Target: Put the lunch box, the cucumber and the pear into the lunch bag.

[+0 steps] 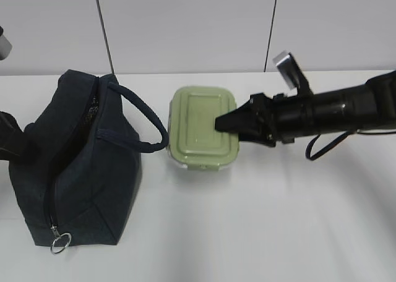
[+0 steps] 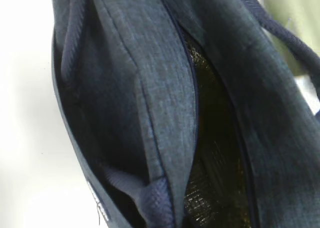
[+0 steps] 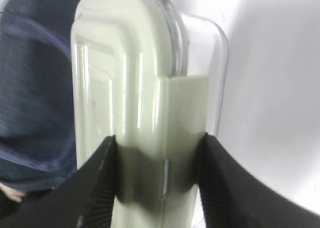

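Observation:
The lunch box (image 1: 198,124), clear with a sage-green lid, is held above the white table right of the lunch bag (image 1: 80,164). My right gripper (image 1: 226,122) reaches in from the right and is shut on the box's near end. In the right wrist view (image 3: 157,138) its black fingers (image 3: 100,178) press the lid and the clear base of the box (image 3: 135,88). The navy bag stands unzipped; its dark lining (image 2: 215,163) shows through the opening in the left wrist view. Only a dark part of my left arm (image 1: 6,140) shows at the bag's left edge, with its fingers against the fabric. The cucumber and pear are out of view.
The bag's padded handle (image 1: 142,118) arches toward the box and nearly touches it. A metal ring zipper pull (image 1: 60,242) hangs at the bag's front bottom corner. A white wall rises behind the table's far edge. The bag's navy side also shows at the left of the right wrist view (image 3: 30,88).

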Available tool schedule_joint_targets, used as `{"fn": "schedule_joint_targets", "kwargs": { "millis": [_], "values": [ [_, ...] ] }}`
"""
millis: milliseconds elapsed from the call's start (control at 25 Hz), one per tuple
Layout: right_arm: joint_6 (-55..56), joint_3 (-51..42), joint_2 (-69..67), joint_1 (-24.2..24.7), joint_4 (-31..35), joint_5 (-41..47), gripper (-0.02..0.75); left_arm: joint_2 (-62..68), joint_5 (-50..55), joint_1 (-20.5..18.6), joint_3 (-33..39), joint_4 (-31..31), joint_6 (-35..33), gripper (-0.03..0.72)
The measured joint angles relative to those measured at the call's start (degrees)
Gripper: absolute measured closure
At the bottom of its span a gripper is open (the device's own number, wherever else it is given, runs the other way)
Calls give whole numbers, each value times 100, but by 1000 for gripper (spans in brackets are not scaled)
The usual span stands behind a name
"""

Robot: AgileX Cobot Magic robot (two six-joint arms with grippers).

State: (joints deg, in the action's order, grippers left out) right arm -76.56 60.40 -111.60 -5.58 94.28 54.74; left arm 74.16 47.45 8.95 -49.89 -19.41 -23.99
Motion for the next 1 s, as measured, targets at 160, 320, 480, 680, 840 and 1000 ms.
{"fn": "schedule_joint_targets", "kwargs": {
  "millis": [160, 320, 480, 680, 840, 1000],
  "values": [
    [799, 574, 596, -29, -808, -280, 407, 0, 0, 0, 0, 0, 0, 687],
    [1572, 1367, 834, -330, -1438, -307, 408, 0, -7, 0, 0, 0, 0, 687],
    [2286, 2216, 834, -1037, -1894, -402, 408, 0, -12, 0, 0, 0, 0, 687],
    [3009, 2908, 603, -1995, -2224, -766, 408, 0, -18, 0, 0, -10, 0, 687],
    [3245, 3035, 362, -2346, -2449, -1143, 408, 0, -18, 0, 0, -22, 0, 687],
    [3768, 3047, 92, -2384, -3190, -1308, 408, 0, -59, 0, 0, -79, 0, 687]
  ]
}}
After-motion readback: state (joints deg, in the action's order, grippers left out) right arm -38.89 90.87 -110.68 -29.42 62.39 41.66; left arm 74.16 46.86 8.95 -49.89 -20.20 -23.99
